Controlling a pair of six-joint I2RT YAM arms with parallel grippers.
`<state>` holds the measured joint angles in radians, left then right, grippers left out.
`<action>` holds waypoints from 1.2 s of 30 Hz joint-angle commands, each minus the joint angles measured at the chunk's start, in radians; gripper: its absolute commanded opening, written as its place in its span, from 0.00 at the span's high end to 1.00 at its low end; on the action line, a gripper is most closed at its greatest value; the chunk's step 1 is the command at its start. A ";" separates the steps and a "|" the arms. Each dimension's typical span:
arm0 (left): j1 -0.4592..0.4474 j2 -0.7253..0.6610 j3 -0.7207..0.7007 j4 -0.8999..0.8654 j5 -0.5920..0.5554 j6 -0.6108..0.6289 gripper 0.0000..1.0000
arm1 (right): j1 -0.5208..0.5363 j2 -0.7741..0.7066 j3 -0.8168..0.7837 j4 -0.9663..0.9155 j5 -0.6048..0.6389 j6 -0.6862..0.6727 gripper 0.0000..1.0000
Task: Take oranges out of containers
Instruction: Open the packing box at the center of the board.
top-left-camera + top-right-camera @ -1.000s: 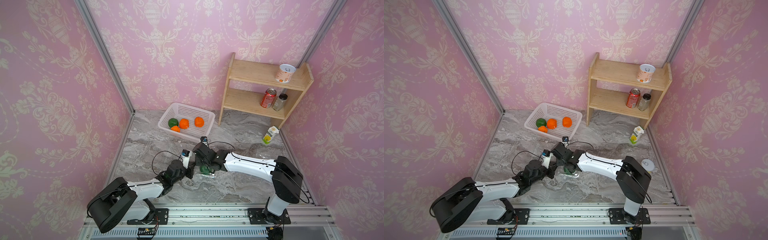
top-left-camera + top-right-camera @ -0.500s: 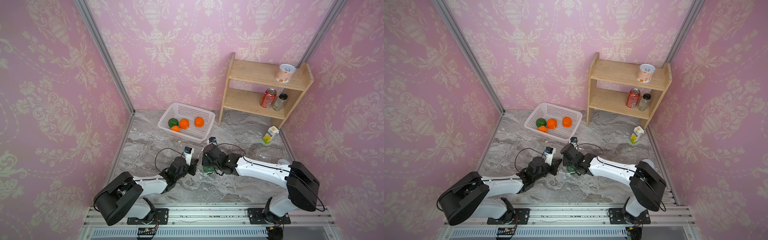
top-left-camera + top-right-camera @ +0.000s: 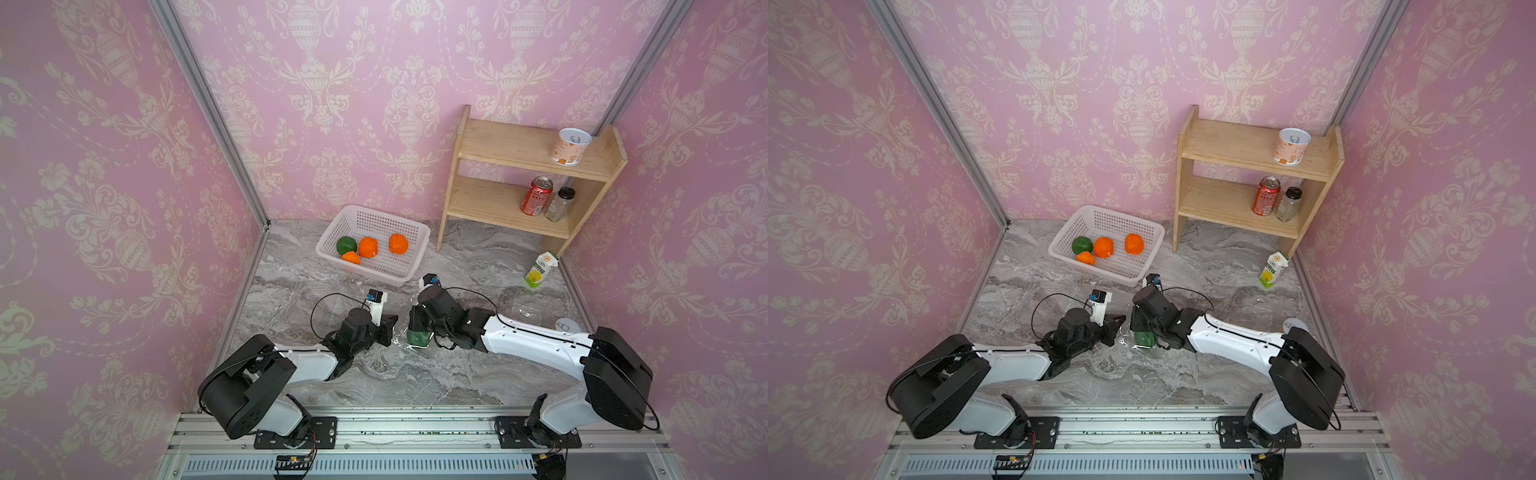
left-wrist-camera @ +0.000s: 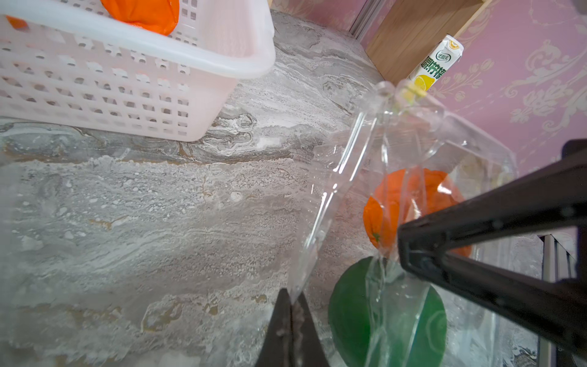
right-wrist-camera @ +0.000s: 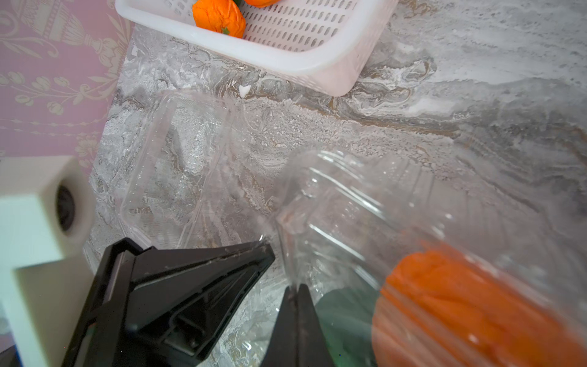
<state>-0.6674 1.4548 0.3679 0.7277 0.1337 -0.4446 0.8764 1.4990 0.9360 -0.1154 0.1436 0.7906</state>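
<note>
In the middle of the tabletop, left gripper and right gripper are each pinched shut on an edge of the clear container. Both have edged right with it. One orange and one green fruit remain inside, so opening's unfinished. Grey marble, white basket holding four, wooden shelf, pink walls.

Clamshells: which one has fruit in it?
The clamshell pinched between left gripper and right gripper: orange fruit and green fruit inside. The empty clamshell lies near the basket.

Orange inside container — blurred, cut off.
</note>
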 commanded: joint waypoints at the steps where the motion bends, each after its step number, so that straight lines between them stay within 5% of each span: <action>1: 0.035 0.029 -0.007 -0.088 -0.037 -0.025 1.00 | 0.002 -0.029 -0.006 0.049 -0.081 0.012 1.00; 23: 0.072 0.072 0.046 -0.215 -0.028 -0.043 1.00 | -0.024 -0.082 -0.071 0.183 -0.198 0.039 1.00; 36: 0.094 0.107 0.063 -0.237 -0.008 -0.069 1.00 | -0.025 -0.152 -0.106 0.178 -0.160 0.050 1.00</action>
<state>-0.6041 1.5291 0.4454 0.6228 0.2001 -0.4961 0.8448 1.4063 0.8436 0.0574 0.0067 0.8177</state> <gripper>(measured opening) 0.049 0.040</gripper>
